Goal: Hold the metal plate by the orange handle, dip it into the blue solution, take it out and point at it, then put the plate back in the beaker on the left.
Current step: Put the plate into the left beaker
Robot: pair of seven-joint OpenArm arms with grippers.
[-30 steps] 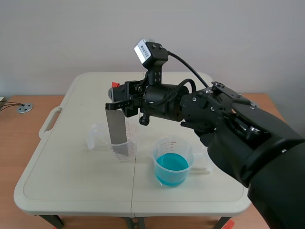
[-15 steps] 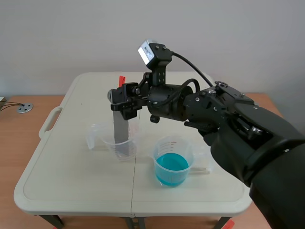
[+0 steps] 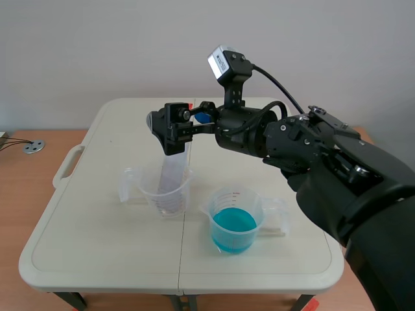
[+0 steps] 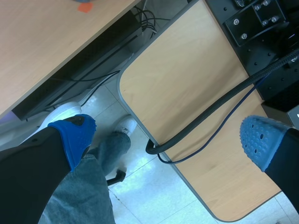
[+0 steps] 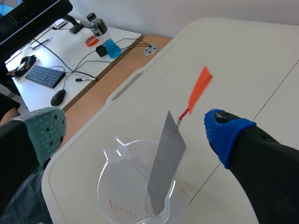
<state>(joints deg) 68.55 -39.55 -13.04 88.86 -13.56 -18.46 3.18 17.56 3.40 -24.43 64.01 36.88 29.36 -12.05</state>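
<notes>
R gripper [image 5: 134, 130] wide open, gripping nothing, above left beaker [image 5: 112, 196]; its wrist view shows us the plate [image 5: 166, 163] leaning inside, orange handle [image 5: 200, 87] up. Right beaker [image 3: 249, 197] holds blue liquid [image 3: 232, 225]. L gripper [image 4: 168, 140], open too, appears only in own wrist view.

Place: a robotics lab with office desks around the test table.
Robot: a black robot arm [image 3: 324, 168] with a cabled wrist camera [image 3: 224, 63] reaches over the work surface.
Work surface: a white folding table [image 3: 97, 227] in front of a plain wall [image 3: 97, 52].
Labware: a clear beaker [image 3: 167, 194] and a beaker of blue solution [image 3: 235, 227].
Neighbouring desk: keyboard [image 5: 44, 75], mouse [image 5: 57, 97], monitor [image 5: 32, 18], tape roll [image 5: 91, 41], bottle [image 5: 95, 23], loose cables [image 5: 81, 65].
Floor: pale tiles [image 4: 140, 196] below a wooden desk [image 4: 196, 107].
</notes>
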